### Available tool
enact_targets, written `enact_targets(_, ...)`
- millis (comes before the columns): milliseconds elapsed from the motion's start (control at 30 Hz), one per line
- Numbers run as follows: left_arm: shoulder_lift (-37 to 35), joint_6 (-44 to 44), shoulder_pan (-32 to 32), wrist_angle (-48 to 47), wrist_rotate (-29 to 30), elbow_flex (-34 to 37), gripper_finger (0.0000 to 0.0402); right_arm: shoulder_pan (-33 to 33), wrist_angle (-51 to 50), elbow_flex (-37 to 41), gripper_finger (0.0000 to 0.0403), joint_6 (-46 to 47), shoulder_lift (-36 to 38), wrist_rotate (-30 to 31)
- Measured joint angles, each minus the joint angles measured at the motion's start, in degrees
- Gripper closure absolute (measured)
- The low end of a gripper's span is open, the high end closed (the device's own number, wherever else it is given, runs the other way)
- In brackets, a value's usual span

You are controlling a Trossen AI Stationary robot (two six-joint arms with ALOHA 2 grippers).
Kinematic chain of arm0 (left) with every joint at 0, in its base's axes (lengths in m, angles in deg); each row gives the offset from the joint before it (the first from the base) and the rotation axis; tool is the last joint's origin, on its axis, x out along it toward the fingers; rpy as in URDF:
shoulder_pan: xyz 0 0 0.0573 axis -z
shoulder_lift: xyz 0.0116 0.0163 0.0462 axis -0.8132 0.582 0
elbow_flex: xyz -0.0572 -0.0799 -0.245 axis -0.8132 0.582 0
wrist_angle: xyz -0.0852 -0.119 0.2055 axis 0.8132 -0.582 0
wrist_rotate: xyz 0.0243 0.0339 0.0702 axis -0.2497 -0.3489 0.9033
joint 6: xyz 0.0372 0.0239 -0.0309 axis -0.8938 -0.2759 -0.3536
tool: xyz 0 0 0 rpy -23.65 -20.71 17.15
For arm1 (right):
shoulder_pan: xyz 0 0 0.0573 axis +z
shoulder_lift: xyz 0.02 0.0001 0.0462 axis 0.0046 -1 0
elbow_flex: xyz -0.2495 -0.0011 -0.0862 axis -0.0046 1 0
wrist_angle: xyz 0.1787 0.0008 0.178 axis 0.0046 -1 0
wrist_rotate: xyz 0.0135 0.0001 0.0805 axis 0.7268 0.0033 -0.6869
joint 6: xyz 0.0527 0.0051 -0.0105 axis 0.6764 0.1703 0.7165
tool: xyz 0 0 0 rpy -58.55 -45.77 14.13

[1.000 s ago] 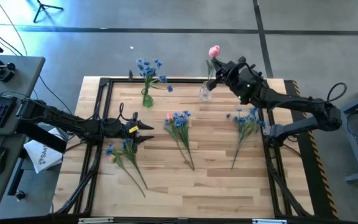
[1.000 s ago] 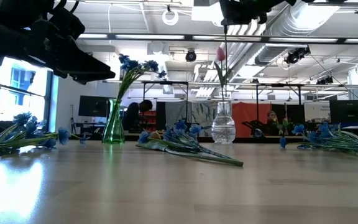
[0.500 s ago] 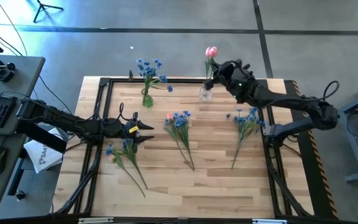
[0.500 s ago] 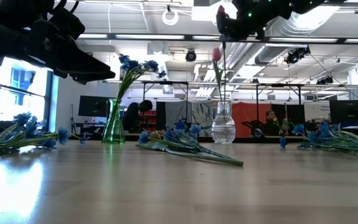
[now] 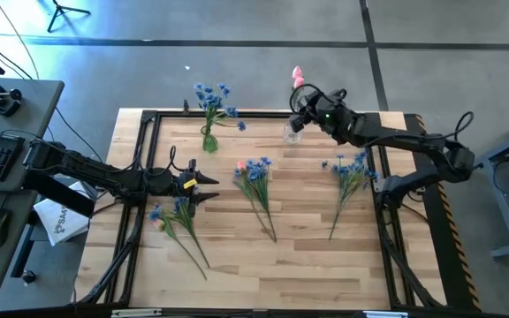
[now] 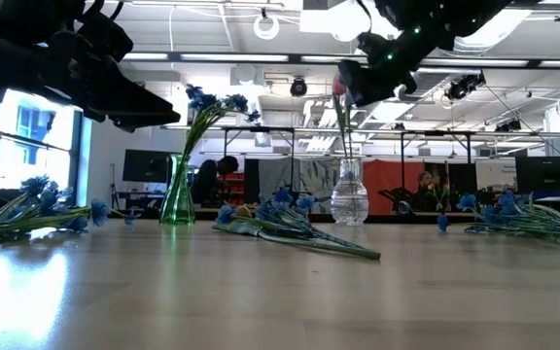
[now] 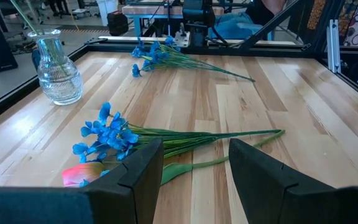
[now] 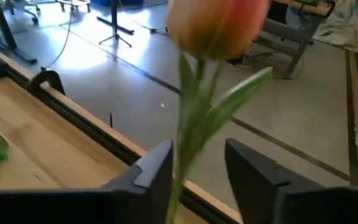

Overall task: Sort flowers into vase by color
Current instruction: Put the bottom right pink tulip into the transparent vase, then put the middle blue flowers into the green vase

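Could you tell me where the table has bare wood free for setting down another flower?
The whole near strip of the table is bare, below the three loose blue bunches: left, middle, right. The lanes between bunches are narrow. The far edge is crowded by the green vase, the clear vase and the right hand.

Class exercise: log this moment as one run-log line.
right gripper: open around pink tulip stem, tulip in clear vase | left gripper: open, above table
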State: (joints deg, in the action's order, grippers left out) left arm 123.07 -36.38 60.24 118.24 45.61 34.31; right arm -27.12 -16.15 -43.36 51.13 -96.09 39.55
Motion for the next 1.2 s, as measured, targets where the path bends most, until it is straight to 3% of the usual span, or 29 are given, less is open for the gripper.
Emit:
enact_targets(233,0.00,0.01,0.01,0.02,0.00,0.00,0.0232,0.93,-8.96,0.00,0.0194,2.52,5.73,-0.58)
enact_targets(433,0.00,0.08,0.02,0.08,0.00,0.00,0.0232,4.76,-19.90,0.00,0.0195,9.53,10.49,-4.37)
enact_targets(600,0.00,0.47,0.00,0.84,0.00,0.00,0.0232,12.31,-27.88,0.00,0.0207,17.14,10.00,-6.54)
enact_targets(733,0.02,0.49,-0.01,1.48,0.00,-0.02,0.0232,20.67,-29.63,0.00,0.0214,23.00,5.99,-4.24)
enact_targets(967,0.00,0.64,-0.01,2.04,0.00,-0.02,0.0232,33.21,-25.66,0.00,0.0215,31.91,-9.33,8.22)
enact_targets(1200,0.02,0.60,-0.01,3.93,0.00,-0.38,0.0232,37.53,-19.13,0.00,0.0215,38.97,-23.66,6.81)
